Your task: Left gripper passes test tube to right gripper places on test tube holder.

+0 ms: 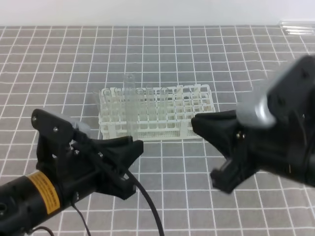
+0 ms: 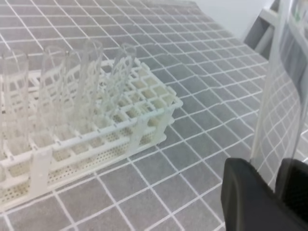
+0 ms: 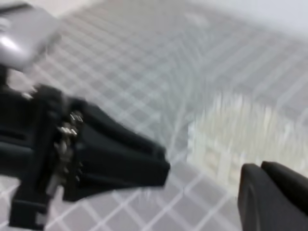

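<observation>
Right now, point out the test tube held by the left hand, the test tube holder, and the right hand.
test tube (image 2: 281,91): left wrist view, glass wall.
test tube holder (image 1: 189,129): exterior high view, front wall.
right hand (image 1: 197,123): exterior high view, fingertips.

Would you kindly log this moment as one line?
left pincer: holds tube upright | right pincer: shut, empty | rack: awaiting tube

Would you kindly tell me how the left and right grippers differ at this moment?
The left gripper grips a clear test tube; the right gripper is shut and empty. The left gripper points right, the right gripper points left. Both are black claws.
</observation>
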Available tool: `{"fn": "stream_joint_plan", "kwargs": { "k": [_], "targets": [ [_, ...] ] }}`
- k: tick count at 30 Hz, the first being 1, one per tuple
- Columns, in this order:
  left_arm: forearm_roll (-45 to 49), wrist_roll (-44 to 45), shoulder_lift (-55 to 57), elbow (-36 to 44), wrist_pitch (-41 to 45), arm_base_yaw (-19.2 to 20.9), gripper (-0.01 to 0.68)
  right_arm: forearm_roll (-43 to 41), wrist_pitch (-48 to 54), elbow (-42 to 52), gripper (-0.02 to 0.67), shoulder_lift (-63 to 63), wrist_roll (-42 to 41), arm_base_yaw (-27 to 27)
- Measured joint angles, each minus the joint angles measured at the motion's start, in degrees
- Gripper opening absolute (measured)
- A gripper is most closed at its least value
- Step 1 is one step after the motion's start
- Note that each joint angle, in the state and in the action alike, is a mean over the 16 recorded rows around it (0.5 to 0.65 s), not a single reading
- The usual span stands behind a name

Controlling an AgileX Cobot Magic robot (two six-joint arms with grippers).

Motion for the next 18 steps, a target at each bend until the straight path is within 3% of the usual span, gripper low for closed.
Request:
{"fn": "stream_joint_plan", "kwargs": {
  "k": [10, 18],
  "targets": [
    [2.38, 0.55, 1.18, -0.03, -0.51, 0.29, 0.045, -0.94, -31.15, 13.04, -0.013, -3.23, -9.61, 9.93],
    [5.06, 0.75, 1.17, -0.01, -0.58, 0.31, 0.045, -1.01, -42.82, 17.34, -0.004, -3.31, -8.16, 13.14]
  ]
}}
